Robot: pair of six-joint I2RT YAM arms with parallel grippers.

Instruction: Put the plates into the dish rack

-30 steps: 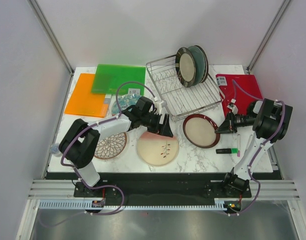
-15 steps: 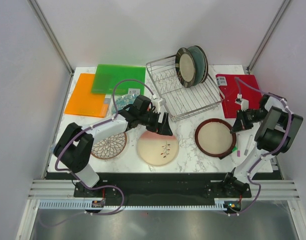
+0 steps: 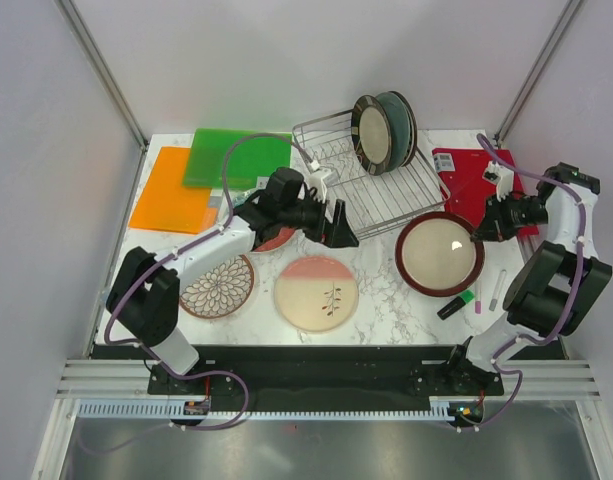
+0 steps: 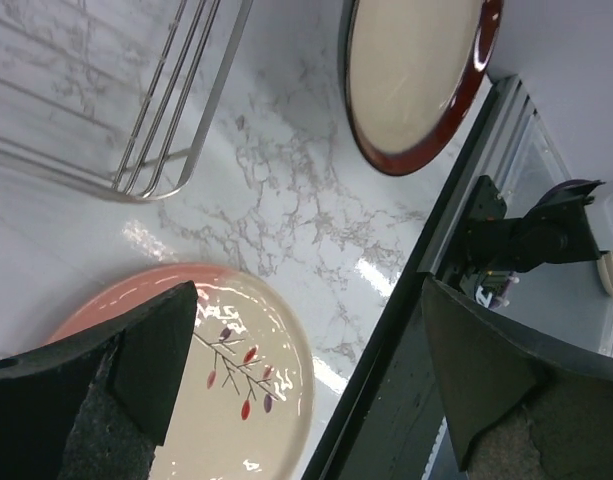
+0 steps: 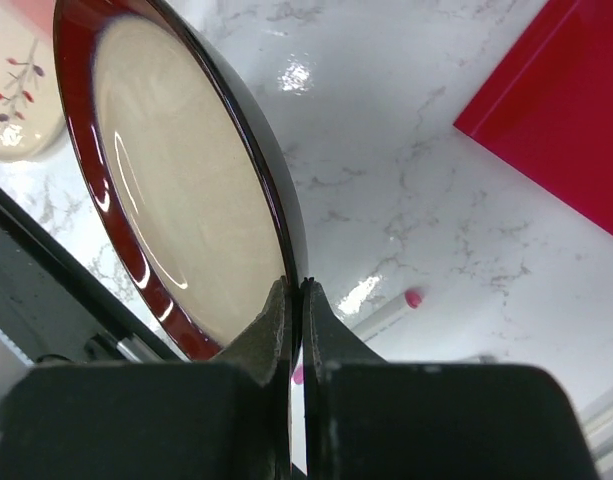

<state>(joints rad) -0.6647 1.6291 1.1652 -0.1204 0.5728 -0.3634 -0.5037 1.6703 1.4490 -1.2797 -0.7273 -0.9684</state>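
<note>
My right gripper (image 3: 483, 226) (image 5: 296, 286) is shut on the rim of the cream plate with the maroon rim (image 3: 439, 253) (image 5: 176, 200), holding it tilted above the table, right of the silver wire dish rack (image 3: 371, 190) (image 4: 171, 120). My left gripper (image 3: 341, 226) (image 4: 308, 290) hangs open and empty between the rack's front corner and the pink-cream sprig plate (image 3: 316, 292) (image 4: 256, 390), which lies flat below it. The brown petal plate (image 3: 218, 288) lies to the left. A red plate (image 3: 276, 240) peeks from under the left arm.
Three plates (image 3: 383, 130) stand upright at the rack's back. Green (image 3: 236, 155) and orange (image 3: 174, 192) boards lie at the back left, a red board (image 3: 486, 172) (image 5: 576, 120) at the back right. Markers (image 3: 453, 305) lie near the right front edge.
The right gripper has carried the maroon-rimmed plate up and to the right. The left gripper has risen off the sprig plate toward the rack, and its jaws have opened wider.
</note>
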